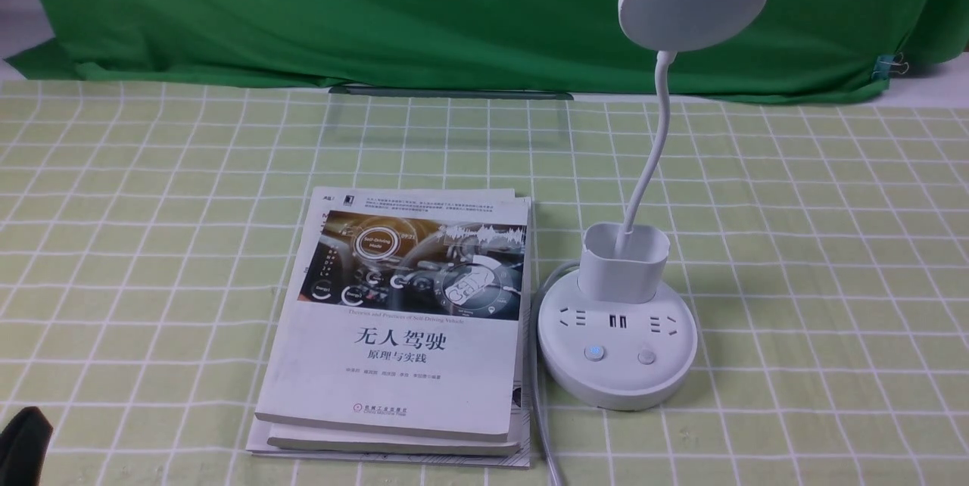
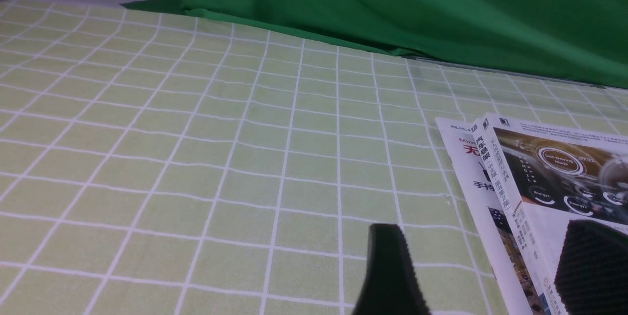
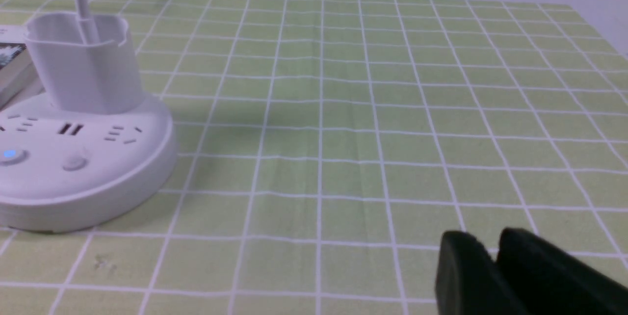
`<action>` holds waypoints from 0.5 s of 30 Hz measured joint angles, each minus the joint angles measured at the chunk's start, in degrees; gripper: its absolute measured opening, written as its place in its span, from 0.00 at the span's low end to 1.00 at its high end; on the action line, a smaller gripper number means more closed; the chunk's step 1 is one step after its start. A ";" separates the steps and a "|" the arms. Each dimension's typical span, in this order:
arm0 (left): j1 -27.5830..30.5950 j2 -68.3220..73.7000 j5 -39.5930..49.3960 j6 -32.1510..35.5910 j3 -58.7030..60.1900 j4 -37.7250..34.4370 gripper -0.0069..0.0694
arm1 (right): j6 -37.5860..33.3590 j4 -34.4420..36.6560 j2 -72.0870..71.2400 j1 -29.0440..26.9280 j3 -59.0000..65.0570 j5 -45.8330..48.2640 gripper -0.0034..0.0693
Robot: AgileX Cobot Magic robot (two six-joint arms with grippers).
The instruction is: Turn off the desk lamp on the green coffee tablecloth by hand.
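A plain dark green backdrop cloth (image 1: 454, 9) hangs along the far edge of the bench and fills almost the whole upper part of the front view. It falls in soft folds, and its hem lies loosely on the bench top. At the far right corner a small metal binder clip (image 1: 889, 64) pinches the hem. Beyond both ends of the cloth, a pale grey-white surface (image 1: 935, 81) shows at the far right corner, and more of it at the far left corner. The light is even and soft, with only faint shadows on the bench.
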 joint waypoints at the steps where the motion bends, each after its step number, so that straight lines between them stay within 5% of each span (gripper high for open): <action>1: 0.00 0.00 0.00 0.00 0.00 0.00 0.63 | 0.00 0.00 0.00 0.00 0.00 0.00 0.30; 15: 0.00 0.00 0.00 0.00 0.00 0.00 0.63 | -0.04 0.00 0.00 0.00 0.00 0.00 0.32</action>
